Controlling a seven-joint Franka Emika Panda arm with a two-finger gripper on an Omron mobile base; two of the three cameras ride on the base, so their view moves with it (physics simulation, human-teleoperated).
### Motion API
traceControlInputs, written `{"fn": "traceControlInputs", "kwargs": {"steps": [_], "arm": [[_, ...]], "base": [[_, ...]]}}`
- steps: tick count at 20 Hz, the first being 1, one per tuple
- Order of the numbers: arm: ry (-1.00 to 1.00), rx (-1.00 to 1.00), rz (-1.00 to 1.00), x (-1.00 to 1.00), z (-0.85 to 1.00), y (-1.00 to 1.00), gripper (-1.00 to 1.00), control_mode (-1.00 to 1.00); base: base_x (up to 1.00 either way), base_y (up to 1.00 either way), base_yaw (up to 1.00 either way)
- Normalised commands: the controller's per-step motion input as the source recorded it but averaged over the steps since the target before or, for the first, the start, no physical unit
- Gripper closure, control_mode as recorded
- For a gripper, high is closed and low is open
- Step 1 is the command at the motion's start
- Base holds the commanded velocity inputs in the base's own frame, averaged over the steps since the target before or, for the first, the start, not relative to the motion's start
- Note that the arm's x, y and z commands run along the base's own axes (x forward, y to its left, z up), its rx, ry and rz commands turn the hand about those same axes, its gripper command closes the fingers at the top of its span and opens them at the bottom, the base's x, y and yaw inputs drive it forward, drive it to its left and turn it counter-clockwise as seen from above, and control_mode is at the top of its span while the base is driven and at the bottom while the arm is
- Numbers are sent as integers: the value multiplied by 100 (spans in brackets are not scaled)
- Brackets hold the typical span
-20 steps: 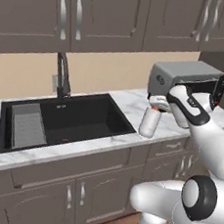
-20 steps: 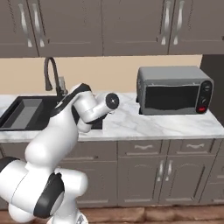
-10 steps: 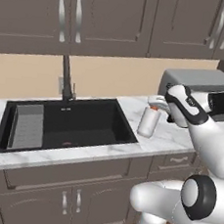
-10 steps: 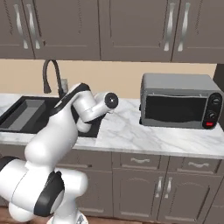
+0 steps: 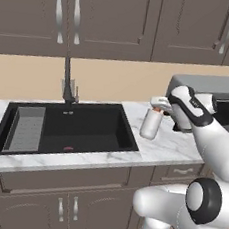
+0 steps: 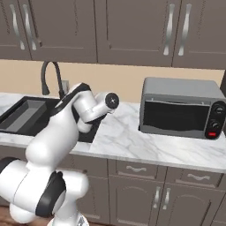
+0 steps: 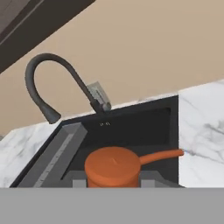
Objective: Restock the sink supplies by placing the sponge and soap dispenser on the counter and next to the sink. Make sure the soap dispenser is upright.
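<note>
Whole scene shifted sideways in both base views since earlier frame: base driving, toaster oven (image 6: 181, 108) now slightly larger in right view. Gripper (image 5: 157, 104) clenched on soap dispenser (image 5: 150, 123), grasping it at pump top. Bottle hangs roughly upright over counter (image 5: 171, 143), just right of sink (image 5: 69, 129). Hand view: orange pump top (image 7: 114, 167) close below camera, faucet (image 7: 57, 83) behind basin. Ribbed tray (image 5: 27, 128) at sink's left end.
</note>
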Motion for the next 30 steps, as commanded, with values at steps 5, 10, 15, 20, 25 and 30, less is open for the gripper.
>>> {"fn": "traceControlInputs", "kwargs": {"steps": [5,10,15,20,25,30], "arm": [[-46,-18,22,36,-40,-15,100,-100],[-46,-30,18,22,-66,-6,100,-100],[-19,-22,14,20,-39,-9,100,-100],[-1,-3,19,55,-24,-3,100,-100],[0,0,19,66,-5,-1,100,-100],[0,-1,13,43,-7,-10,100,-100]], "base": [[0,0,0],[0,0,0],[0,0,0],[0,0,0],[0,0,0],[0,0,0]]}}
